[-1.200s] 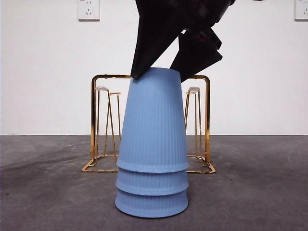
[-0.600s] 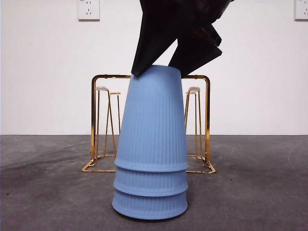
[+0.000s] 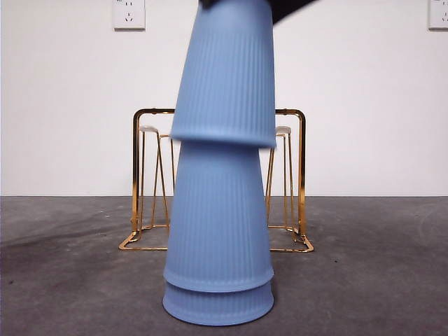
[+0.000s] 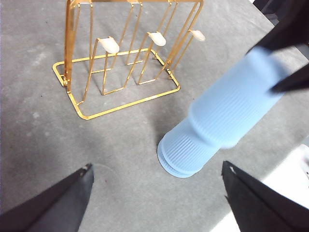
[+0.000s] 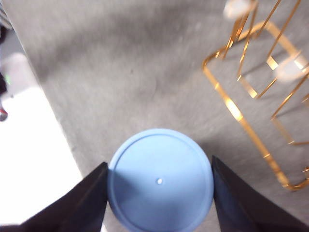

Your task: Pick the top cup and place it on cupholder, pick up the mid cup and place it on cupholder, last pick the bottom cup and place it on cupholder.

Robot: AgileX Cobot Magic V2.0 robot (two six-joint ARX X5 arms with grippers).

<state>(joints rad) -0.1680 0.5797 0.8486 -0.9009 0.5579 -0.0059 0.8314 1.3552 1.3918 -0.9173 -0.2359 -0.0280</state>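
Gold wire marks the cupholder point(image 3: 218, 180), standing on the grey tabletop point(image 3: 63, 280) toward its far edge, with the white-tipped prongs point(image 4: 158, 38) bare; the front view shows part of it to the left of the stack and part to the right. In the middle, nearer the front edge, two blue cups point(image 3: 218, 238) remain nested upside down, the mid cup over the bottom cup. Above them hangs the top cup point(image 3: 225, 70), its rim still a little below the mid cup's closed end and seemingly not yet clear of it, though the blur leaves that unsure. The right hand point(image 5: 159, 186) has its two jaws clamped on either side of this cup near its closed end. The left hand point(image 4: 157, 193) waits wide open and empty, well away from the stack. To do this step well, I would raise the cup fully clear before moving across, keep it upright, then carry it back over a free prong and lower it straight so the wire enters the mouth without nudging the light rack.
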